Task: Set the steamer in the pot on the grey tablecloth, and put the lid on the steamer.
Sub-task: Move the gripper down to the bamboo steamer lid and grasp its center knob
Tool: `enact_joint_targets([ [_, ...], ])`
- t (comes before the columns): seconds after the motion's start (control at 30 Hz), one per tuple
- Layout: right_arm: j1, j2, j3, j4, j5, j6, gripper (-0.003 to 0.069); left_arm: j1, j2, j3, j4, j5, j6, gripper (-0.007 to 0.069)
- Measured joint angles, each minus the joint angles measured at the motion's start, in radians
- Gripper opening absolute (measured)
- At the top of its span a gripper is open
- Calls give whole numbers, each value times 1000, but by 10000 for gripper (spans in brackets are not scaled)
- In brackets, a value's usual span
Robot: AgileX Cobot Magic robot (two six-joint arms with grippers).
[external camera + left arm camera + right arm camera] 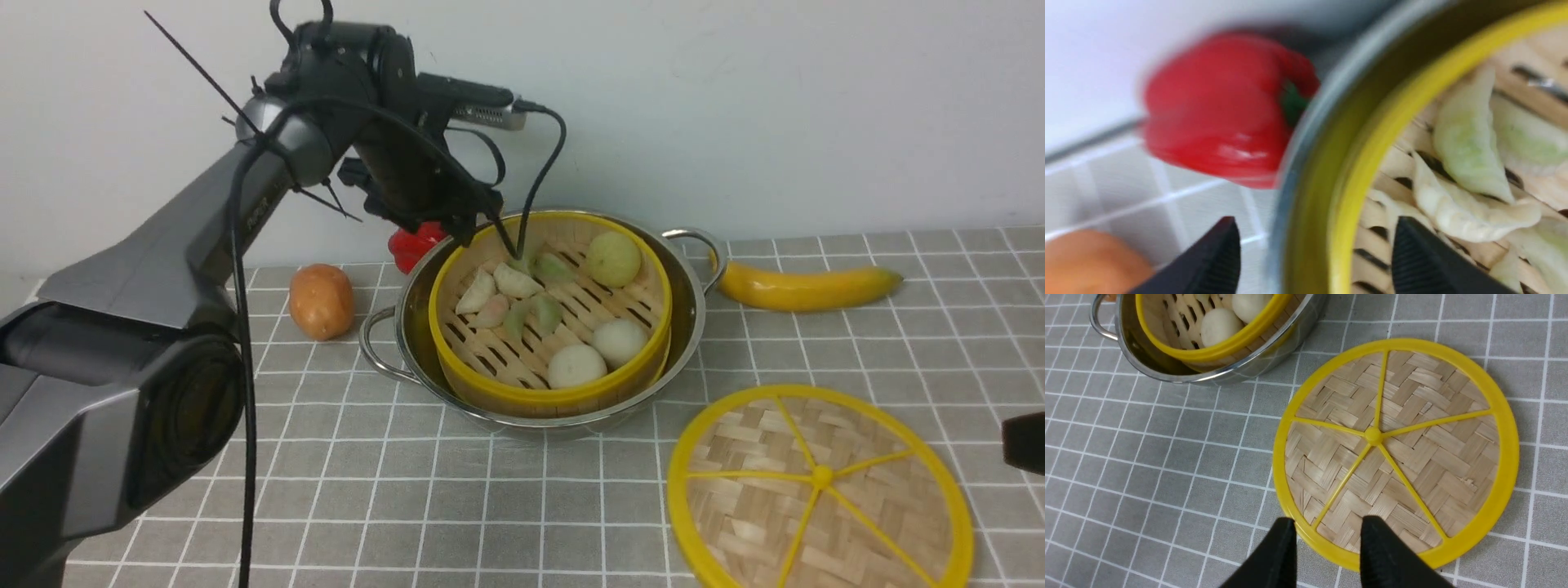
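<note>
The steamer [555, 327], a yellow-rimmed bamboo basket holding dumplings and buns, sits in the shiny pot [694, 310] on the grey tablecloth [392, 490]; it looks slightly tilted. My left gripper [469, 230] is at the steamer's far left rim. In the left wrist view it [1314, 222] is open, with one finger outside the pot rim [1290, 171] and one inside the steamer [1347, 171]. The lid [820, 490] lies flat on the cloth to the front right of the pot. My right gripper [1327, 520] is open and empty above the table, to the right of the lid.
A red pepper [416, 245] lies behind the pot on the left and also shows in the left wrist view [1216, 110]. An orange-brown round fruit [321, 300] lies left of the pot. A banana [804, 286] lies to the right, behind the lid.
</note>
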Motion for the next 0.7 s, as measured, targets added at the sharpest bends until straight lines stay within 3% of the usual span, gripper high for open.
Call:
enact_joint_targets([
  [0.27,0,37,0,34,-4,-55,240,0,-135,-46,22,27,0,470],
  [0.43,0,160,-2,146,-33,-173,241,0,-268,-46,17,29,16,382],
  [0.47,0,228,-10,193,-45,-246,242,0,-326,-46,10,29,20,306],
  [0.5,0,236,-11,198,-46,-254,242,0,-340,-45,8,29,20,297],
  [0.53,0,293,-24,232,-49,-308,242,0,-394,-45,-1,29,29,229],
  [0.57,0,299,-26,235,-50,-314,242,0,-402,-45,-2,29,30,208],
  [0.63,0,392,-66,252,-51,-371,242,0,-496,-45,-20,29,62,69],
  [0.7,0,439,-91,244,-52,-382,242,0,-562,-45,-28,29,85,5],
])
